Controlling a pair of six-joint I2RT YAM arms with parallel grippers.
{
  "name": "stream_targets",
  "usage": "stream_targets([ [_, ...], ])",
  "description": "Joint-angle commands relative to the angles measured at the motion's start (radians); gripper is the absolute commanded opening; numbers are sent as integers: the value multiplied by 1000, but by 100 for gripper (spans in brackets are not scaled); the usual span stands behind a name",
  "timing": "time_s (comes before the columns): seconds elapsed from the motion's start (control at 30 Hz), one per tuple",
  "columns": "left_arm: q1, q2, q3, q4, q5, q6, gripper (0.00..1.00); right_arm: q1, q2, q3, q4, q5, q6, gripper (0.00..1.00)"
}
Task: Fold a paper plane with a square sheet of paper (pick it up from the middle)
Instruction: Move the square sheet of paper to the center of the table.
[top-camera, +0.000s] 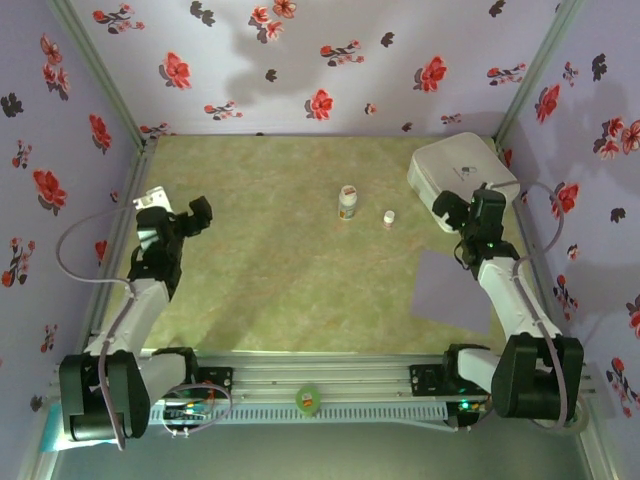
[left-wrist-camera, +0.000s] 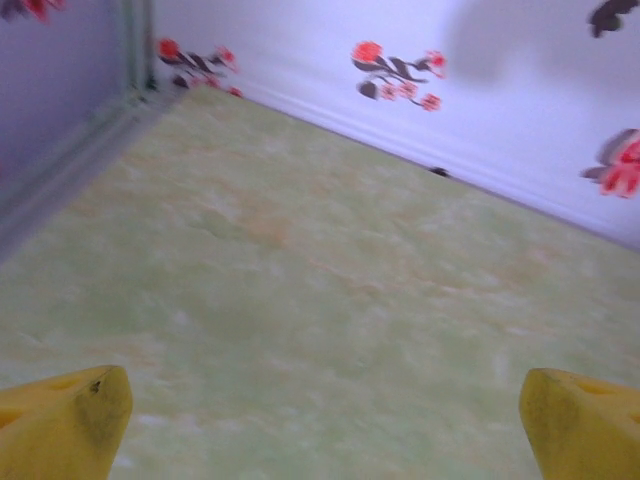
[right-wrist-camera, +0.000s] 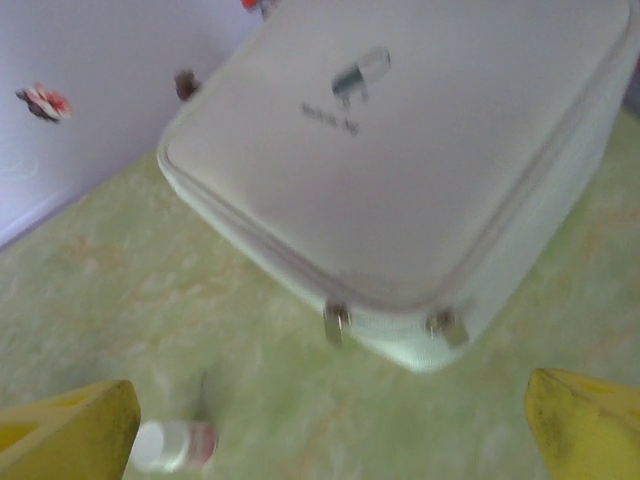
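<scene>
The square sheet of paper (top-camera: 450, 288), pale lilac, lies flat on the green mat at the right, its right edge partly under my right forearm. My right gripper (top-camera: 468, 206) hovers beyond the sheet's far edge, close to the white box (top-camera: 460, 168). In the right wrist view its yellow fingertips (right-wrist-camera: 70, 430) stand wide apart with nothing between them, so the gripper (right-wrist-camera: 330, 435) is open and facing the box (right-wrist-camera: 420, 170). My left gripper (top-camera: 197, 214) is over bare mat at the left, also open, with its fingertips (left-wrist-camera: 65, 420) at the bottom corners of the left wrist view and only mat between them (left-wrist-camera: 320, 430).
Two small white bottles (top-camera: 347, 203) (top-camera: 389, 217) stand mid-table left of the box; one bottle (right-wrist-camera: 172, 446) shows beside the left fingertip in the right wrist view. Flowered walls (top-camera: 300, 60) enclose three sides. A rail (top-camera: 320, 385) with a green disc (top-camera: 308, 398) runs along the near edge.
</scene>
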Motion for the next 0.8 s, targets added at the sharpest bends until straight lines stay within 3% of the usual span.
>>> stream_targets([
  [0.0,0,-24,-30,-119,253,-172,100,-5,-8,-13,-316,-57,211,99],
  [0.07,-21,-43,-60,-90,334,-217,100,-5,-19,-38,-353,-79,222,99],
  [0.23,-140,-64,-67,-168,341,-234,100,-5,-34,-95,-376,-88,200,98],
  [0.53,-424,1,-30,-197,218,-244,100,-3,46,-137,-322,-213,152,95],
  [0.77,-515,113,80,-237,165,-201,100,27,141,-122,-317,-285,139,92],
])
